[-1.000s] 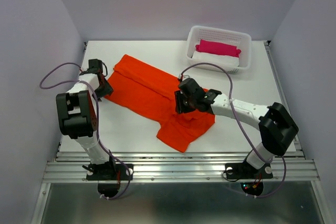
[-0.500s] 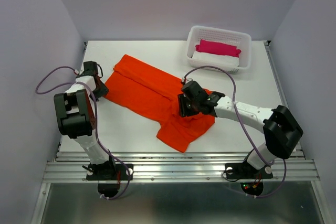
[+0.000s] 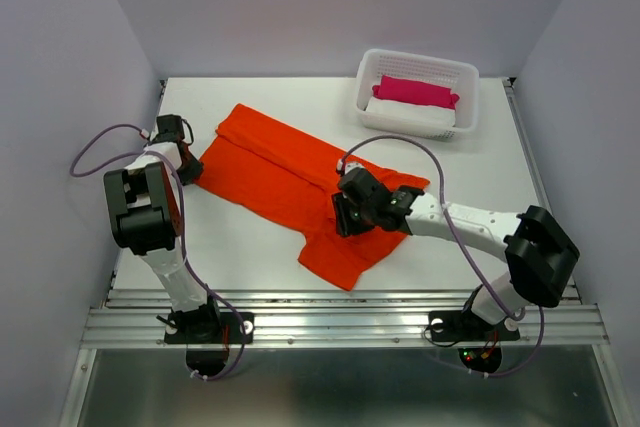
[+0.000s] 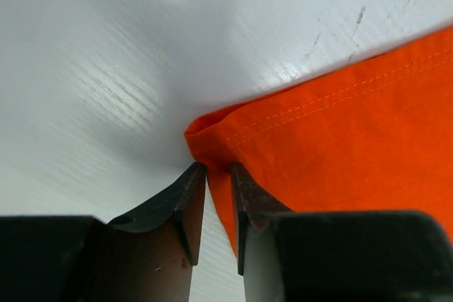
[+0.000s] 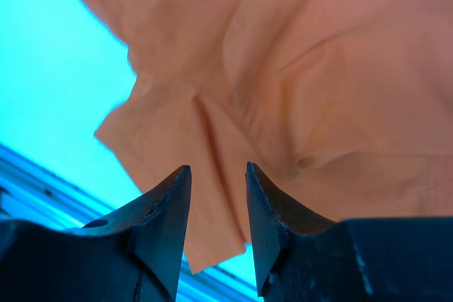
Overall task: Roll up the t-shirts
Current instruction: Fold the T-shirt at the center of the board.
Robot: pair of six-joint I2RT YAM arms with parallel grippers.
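The orange-red t-shirt (image 3: pixel 290 172) lies spread across the middle of the table, with wrinkles at its near end. My left gripper (image 3: pixel 188 169) is at the shirt's near left corner. In the left wrist view the left gripper (image 4: pixel 218 167) has its jaws drawn close together on the hemmed corner of the t-shirt (image 4: pixel 333 139), which curls up between the tips. My right gripper (image 3: pixel 348 215) is over the shirt's near middle. In the right wrist view the right gripper (image 5: pixel 218 169) has its jaws a narrow gap apart with nothing between them, above creased cloth of the t-shirt (image 5: pixel 304 83).
A white perforated basket (image 3: pixel 462 87) stands at the back right with a pink roll (image 3: pixel 415 90) and white cloth in it. Purple-grey walls close in the table on the left, back and right. A metal rail runs along the near edge (image 3: pixel 340 317).
My left gripper has shifted a little left and back at the shirt's corner. My right gripper has moved slightly nearer over the shirt, uncovering the right sleeve.
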